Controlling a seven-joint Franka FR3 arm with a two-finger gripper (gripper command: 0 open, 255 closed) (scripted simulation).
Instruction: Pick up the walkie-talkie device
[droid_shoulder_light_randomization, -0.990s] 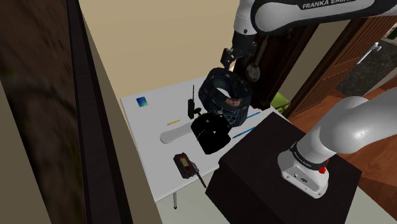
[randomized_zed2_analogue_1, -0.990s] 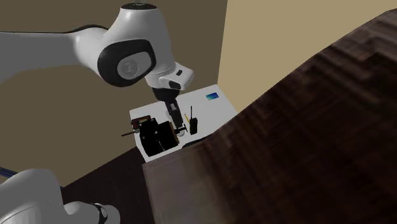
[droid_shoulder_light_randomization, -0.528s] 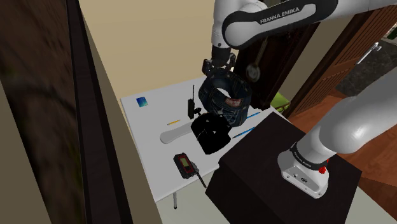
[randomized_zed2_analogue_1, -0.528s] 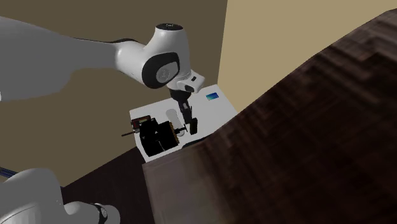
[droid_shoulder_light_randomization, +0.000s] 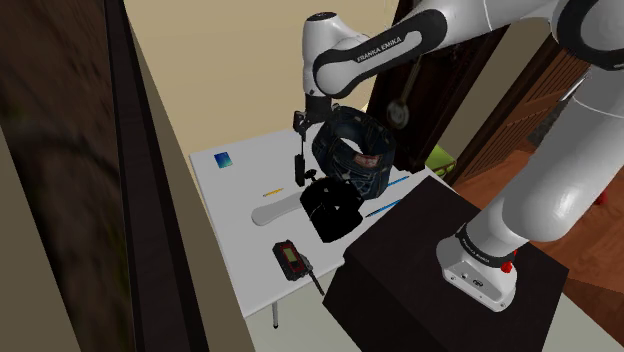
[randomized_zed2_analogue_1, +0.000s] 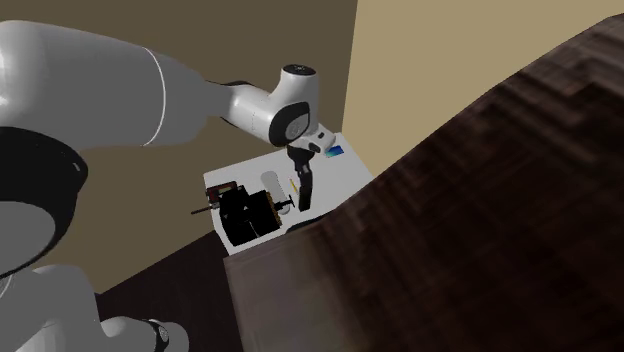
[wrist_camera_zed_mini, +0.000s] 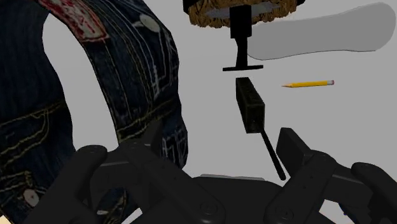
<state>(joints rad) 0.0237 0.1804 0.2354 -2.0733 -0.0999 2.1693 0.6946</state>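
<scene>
- The flat white table (droid_shoulder_light_randomization: 240, 190) had bare room along its edge.
- A dark blue denim bag (wrist_camera_zed_mini: 95, 83) crowded one finger.
- The black two-finger gripper (wrist_camera_zed_mini: 222, 143) hung spread wide, empty.
- The slim black walkie-talkie (wrist_camera_zed_mini: 249, 105) stood upright on the table below it, untouched.

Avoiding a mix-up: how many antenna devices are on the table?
2: a slim black walkie-talkie below the gripper, beside the denim bag; a red-edged device nearer the shoulder view's bottom. The bag may hide more.

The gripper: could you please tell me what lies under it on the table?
The black walkie-talkie stands upright on the white table below the open gripper, a yellow pencil beside it. The denim item covers the table next to it.
</scene>
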